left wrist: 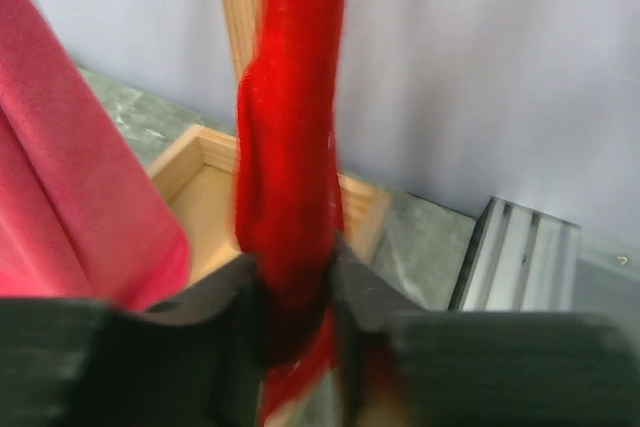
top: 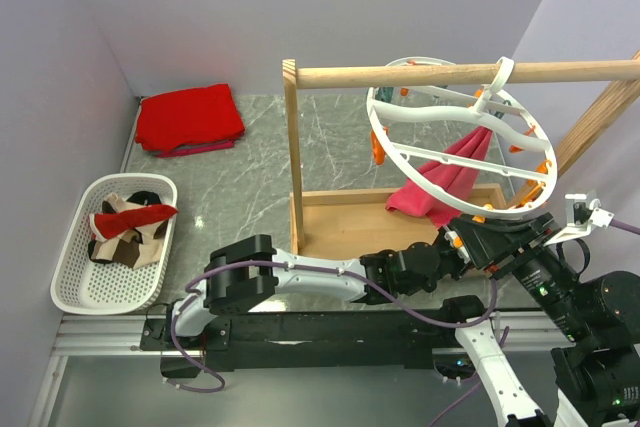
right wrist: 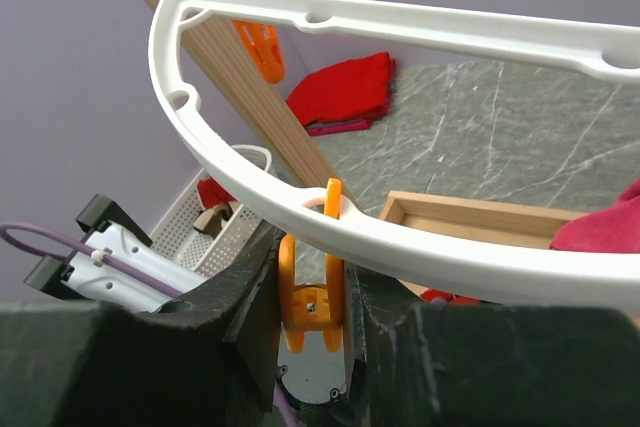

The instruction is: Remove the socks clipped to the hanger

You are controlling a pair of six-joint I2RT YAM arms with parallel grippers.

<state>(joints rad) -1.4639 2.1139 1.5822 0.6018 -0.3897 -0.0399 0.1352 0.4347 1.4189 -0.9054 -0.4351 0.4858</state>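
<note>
Looking left, I see loose socks (top: 125, 227) in the basket (top: 70, 287), well away from my left gripper (left wrist: 300, 297), which pinches a hanging red sock (left wrist: 290, 147) beside a pink sock (left wrist: 70, 197). My right gripper (right wrist: 312, 292) squeezes an orange peg (right wrist: 288, 287) just under the hanger (right wrist: 400, 22) rim.

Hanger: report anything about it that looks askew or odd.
The white ring hanger hangs steeply tilted from the wooden rail instead of level; its near, low edge sits where the right gripper clamps an orange peg. A pink sock dangling from it droops over the wooden tray.
</note>
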